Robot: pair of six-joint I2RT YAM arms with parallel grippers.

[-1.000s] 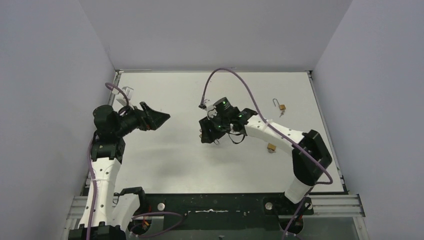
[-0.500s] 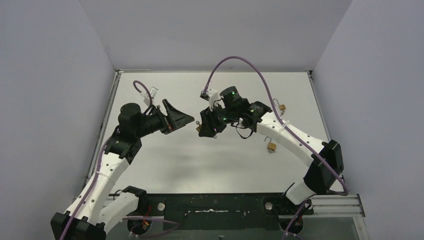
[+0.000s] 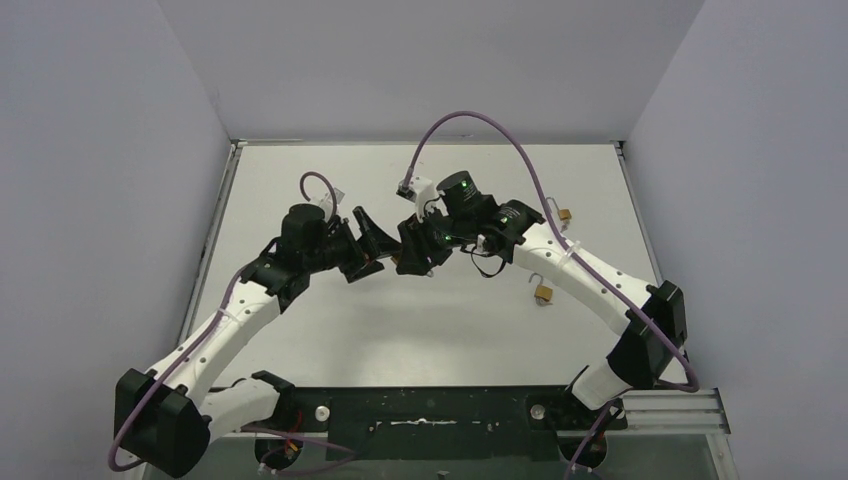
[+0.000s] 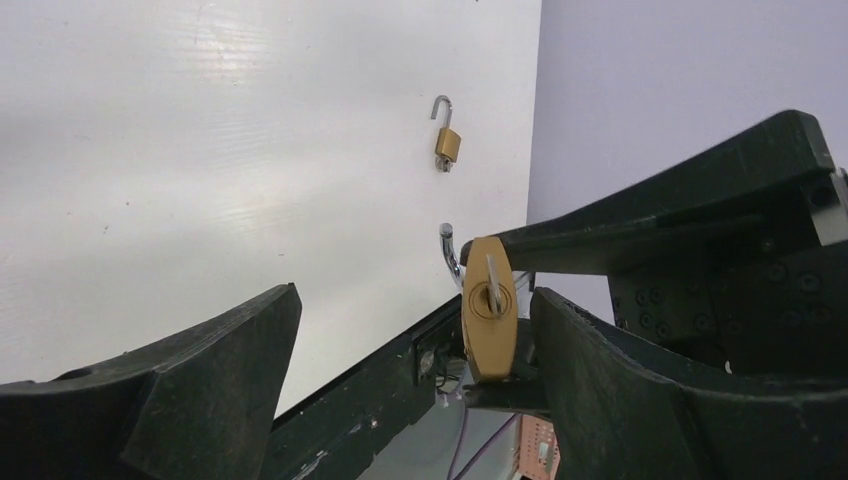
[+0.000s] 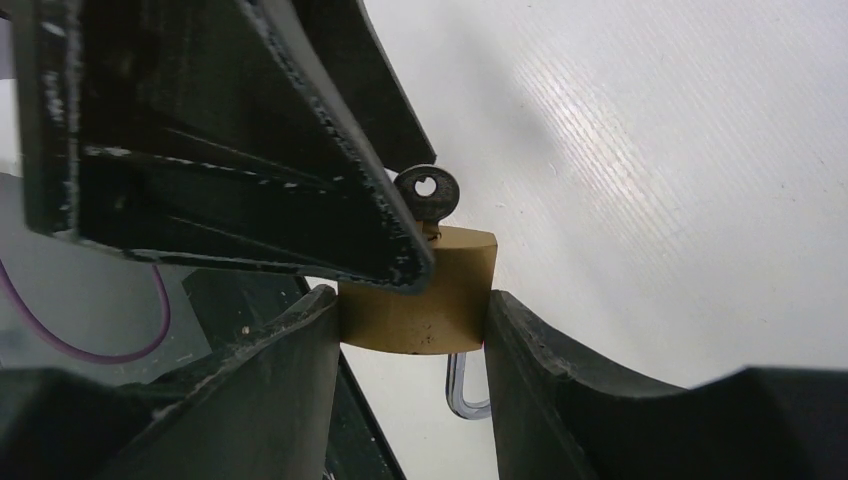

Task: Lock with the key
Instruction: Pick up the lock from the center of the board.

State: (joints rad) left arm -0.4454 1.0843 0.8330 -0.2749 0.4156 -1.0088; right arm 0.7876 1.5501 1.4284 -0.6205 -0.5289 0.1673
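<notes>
padlock (image 5: 420, 290) sits clamped in the right pincer (image 5: 410, 312), above the desk (image 3: 450, 335), key (image 5: 428, 192) standing in its keyhole. left pincer (image 4: 415, 300) gapes wide on either side of the key. next, likely: pinch the key's bow squarely, then turn.

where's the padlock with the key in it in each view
top external: padlock, a brass speck just left of centre, mostly hidden
left wrist: lower centre, keyhole facing the camera
right wrist: centre, key end up
shared landmark: the key in its keyhole, both wrist views
</notes>
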